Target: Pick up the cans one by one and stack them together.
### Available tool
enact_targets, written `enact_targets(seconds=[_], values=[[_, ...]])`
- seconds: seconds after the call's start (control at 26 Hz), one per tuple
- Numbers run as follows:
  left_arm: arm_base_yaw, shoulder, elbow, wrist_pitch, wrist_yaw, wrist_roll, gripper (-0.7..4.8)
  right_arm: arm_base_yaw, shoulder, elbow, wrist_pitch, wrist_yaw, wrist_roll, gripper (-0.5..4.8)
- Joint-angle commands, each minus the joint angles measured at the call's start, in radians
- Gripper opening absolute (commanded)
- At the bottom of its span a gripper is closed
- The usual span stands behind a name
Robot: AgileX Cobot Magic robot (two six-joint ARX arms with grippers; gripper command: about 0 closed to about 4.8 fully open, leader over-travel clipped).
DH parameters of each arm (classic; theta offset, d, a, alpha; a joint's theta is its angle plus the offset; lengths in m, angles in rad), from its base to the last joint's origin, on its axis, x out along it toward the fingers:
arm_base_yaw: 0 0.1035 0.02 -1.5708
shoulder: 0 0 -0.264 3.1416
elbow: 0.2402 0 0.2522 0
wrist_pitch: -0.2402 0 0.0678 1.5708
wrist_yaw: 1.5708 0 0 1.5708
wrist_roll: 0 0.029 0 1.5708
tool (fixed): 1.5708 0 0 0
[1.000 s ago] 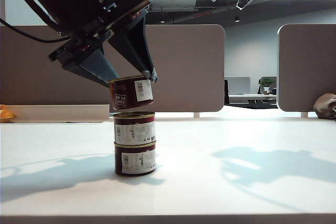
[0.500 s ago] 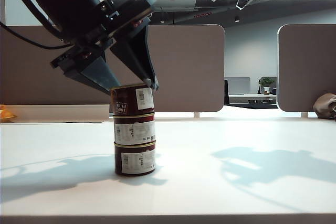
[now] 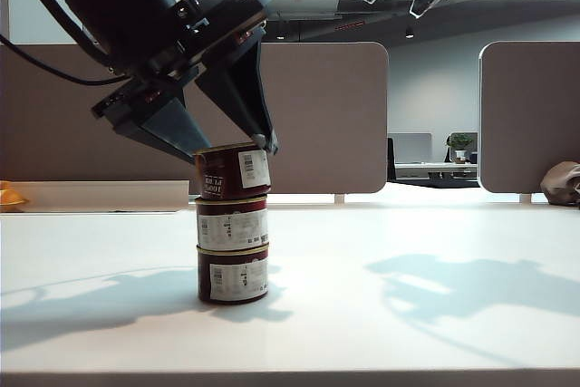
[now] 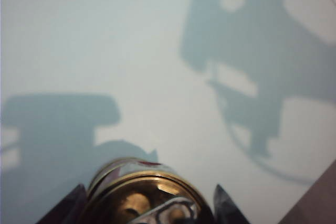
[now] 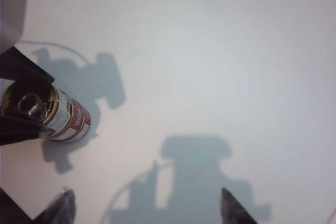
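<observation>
My left pincer (image 3: pixel 234 149) is down over the stack of cans, left of the table's (image 3: pixel 408 333) middle in the exterior view. One finger stands at each side of the top can (image 3: pixel 233 172). In my left wrist view the two dark fingertips flank the lid (image 4: pixel 149 198) very closely. I cannot tell whether they press on the tin or stand just free of it.

All three cans stand in one column on the white table. The bottom can (image 3: pixel 233 275) rests on the surface and the middle can (image 3: pixel 233 222) sits squarely on it. The top can lies on the middle one, tilted a touch.

Each is a short, squat round tin with dark maroon sides. Each has a white barcode label facing the exterior camera and a gold rim at the top. White lettering shows beside the top can's label, too small to read. From above, the lid is shiny gold metal with a pull tab, blurred at this range.

My right pincer (image 3: pixel 391 2) hangs high at the top of the exterior view, right of centre and well apart from the stack. Its fingers (image 5: pixel 231 205) are spread wide with only bare table between them. The stack (image 5: pixel 63 116) shows far off in that wrist view.
</observation>
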Motion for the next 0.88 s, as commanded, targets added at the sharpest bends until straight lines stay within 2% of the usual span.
enact_targets(seconds=[0.04,0.15,0.23,0.38,0.5,0.81,0.85,0.88], values=[[-0.002,-0.003,0.006,0.016,-0.022,0.002,2.79,-0.002,-0.005,0.003,0.000,-0.002,-0.001,3.55],[-0.002,-0.003,0.006,0.010,-0.026,0.005,2.80,-0.002,-0.005,0.003,-0.002,-0.002,-0.001,3.55],[-0.002,-0.003,0.006,0.006,-0.027,0.005,3.12,-0.002,-0.005,0.003,-0.002,-0.002,-0.001,3.55],[-0.002,-0.003,0.006,-0.002,-0.026,0.009,3.15,-0.013,-0.005,0.003,-0.002,-0.003,-0.004,3.56],[-0.002,-0.004,0.006,-0.002,-0.026,0.013,3.48,-0.016,-0.005,0.003,-0.002,-0.002,-0.004,3.56],[-0.001,-0.050,0.028,-0.023,-0.057,0.029,3.49,-0.029,-0.005,0.003,0.002,-0.005,-0.016,3.54],[-0.001,-0.062,0.034,-0.027,-0.058,0.037,3.47,-0.029,-0.005,0.003,0.002,-0.005,-0.018,3.42],[0.000,-0.078,0.040,-0.037,-0.073,0.043,3.38,-0.029,-0.005,0.003,0.002,-0.005,-0.020,2.95]])
